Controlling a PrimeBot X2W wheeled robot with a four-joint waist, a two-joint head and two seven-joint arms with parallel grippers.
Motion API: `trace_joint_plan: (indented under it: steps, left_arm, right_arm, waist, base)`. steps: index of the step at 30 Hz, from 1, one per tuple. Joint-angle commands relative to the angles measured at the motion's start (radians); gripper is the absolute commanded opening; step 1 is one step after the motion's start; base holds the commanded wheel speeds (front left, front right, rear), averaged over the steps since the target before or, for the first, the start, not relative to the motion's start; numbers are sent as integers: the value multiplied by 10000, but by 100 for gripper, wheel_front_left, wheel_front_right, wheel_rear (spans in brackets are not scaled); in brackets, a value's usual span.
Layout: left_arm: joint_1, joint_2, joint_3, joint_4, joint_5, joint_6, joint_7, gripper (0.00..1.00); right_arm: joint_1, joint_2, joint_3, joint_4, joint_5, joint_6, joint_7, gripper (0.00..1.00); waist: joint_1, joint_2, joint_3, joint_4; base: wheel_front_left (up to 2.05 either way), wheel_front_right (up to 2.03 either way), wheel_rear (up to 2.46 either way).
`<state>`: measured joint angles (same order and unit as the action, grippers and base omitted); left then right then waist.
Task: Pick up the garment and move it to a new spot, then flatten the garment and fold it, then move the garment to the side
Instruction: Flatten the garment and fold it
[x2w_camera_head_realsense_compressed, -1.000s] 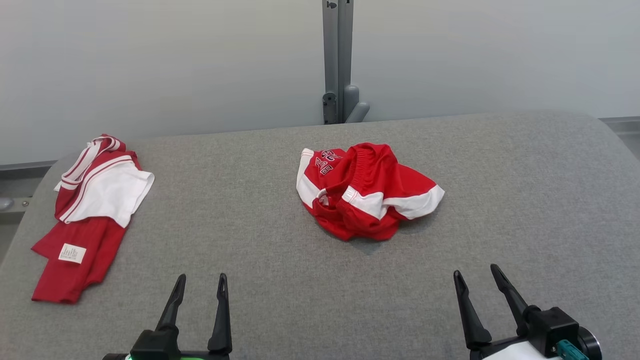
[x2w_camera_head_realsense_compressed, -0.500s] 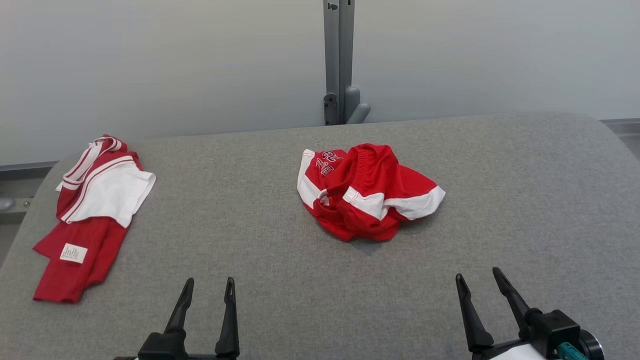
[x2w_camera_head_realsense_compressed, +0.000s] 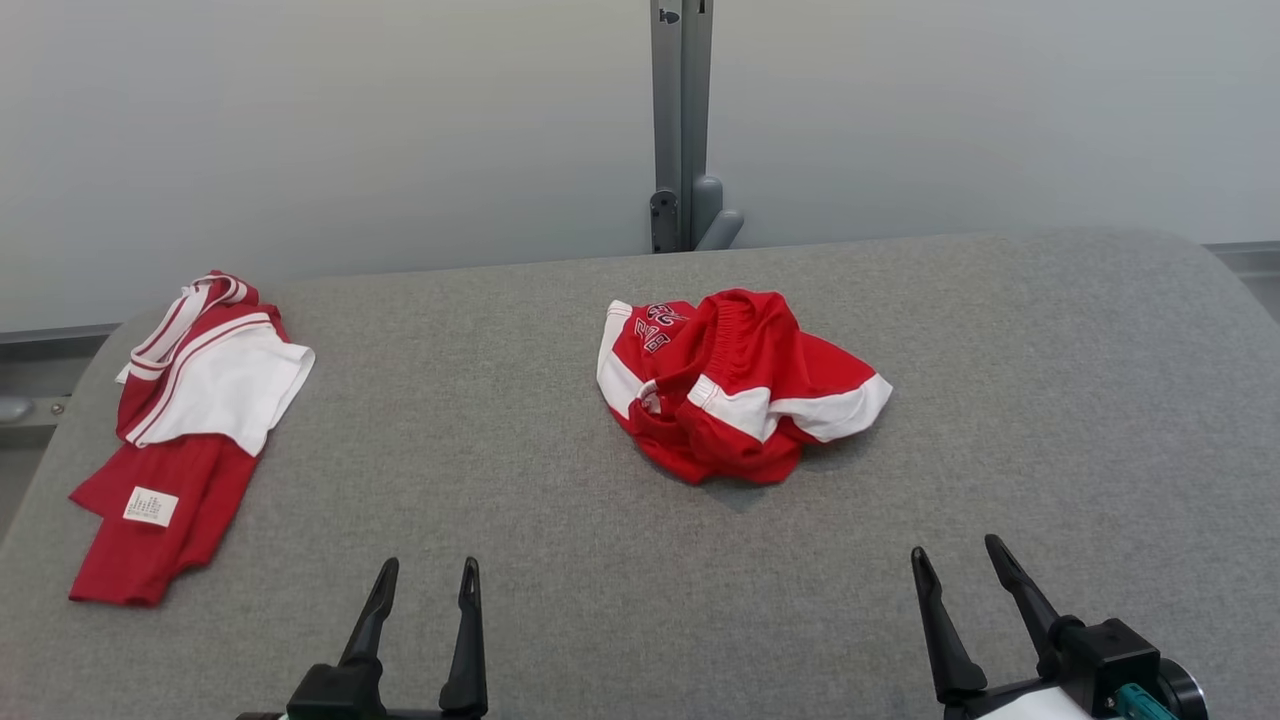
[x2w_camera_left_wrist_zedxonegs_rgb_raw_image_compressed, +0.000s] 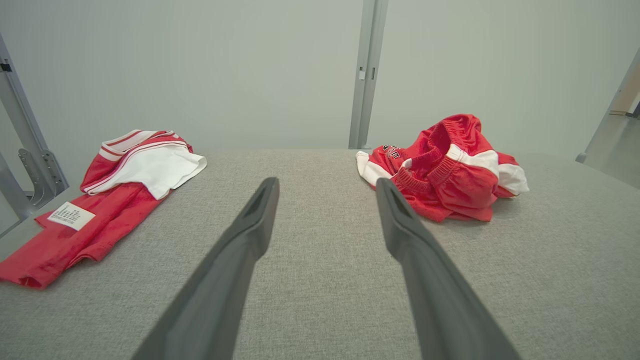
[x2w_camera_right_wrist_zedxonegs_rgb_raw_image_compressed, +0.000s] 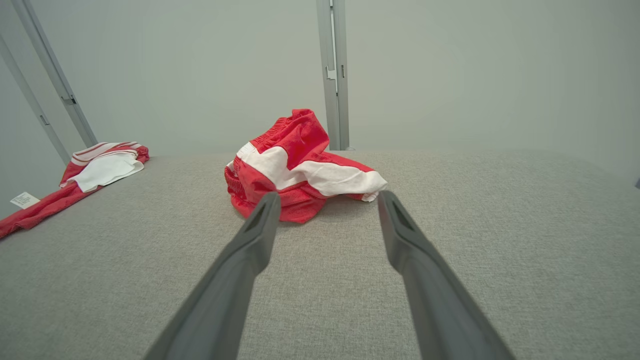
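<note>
While red garment (x2w_camera_head_realsense_compressed: 735, 385), probably shorts, lay crumpled on table (x2w_camera_head_realsense_compressed: 480, 400), left gripper (x2w_camera_head_realsense_compressed: 429, 565) and right gripper (x2w_camera_head_realsense_compressed: 953, 547) hung short of it, spread, empty, staged for pickup

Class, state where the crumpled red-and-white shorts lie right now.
In the head view the crumpled shorts lie near the middle of the grey table, in front of the grey post and well right of the other red-and-white garment.

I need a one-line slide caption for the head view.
The left gripper and right gripper, both open, face a crumpled red-and-white garment on the grey table.
</note>
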<state>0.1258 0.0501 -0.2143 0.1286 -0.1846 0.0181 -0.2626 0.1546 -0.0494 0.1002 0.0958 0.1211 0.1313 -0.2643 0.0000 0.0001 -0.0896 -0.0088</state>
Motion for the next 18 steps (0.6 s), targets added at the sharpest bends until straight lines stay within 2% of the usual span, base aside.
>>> trace_joint_plan:
  steps: [1, 11, 14, 18]
  left_arm:
    - [-148, 6, -10, 1, -64, 66, -26, 100]
    - [-436, 6, -140, 373, -215, 165, -26, 100]
    - [-931, 6, -298, 700, -84, 68, -26, 100]
    - [-1802, 10, -571, 1325, -333, -326, -26, 100]
  right_arm:
    - [-57, -20, -28, 18, 3, -10, -8, 100]
    - [-118, -20, 195, 61, 54, -12, -8, 100]
    - [-203, -23, 340, 104, 20, -12, -8, 100]
    - [-324, -21, 447, 176, -105, -10, -8, 100]
  waist:
    - [0, -1, -10, -6]
    - [0, -1, 86, -145]
    - [0, -1, 238, -319]
    - [0, -1, 459, -621]
  base:
    - [0, 0, 0]
    - [0, 0, 0]
    - [0, 0, 0]
    - [0, 0, 0]
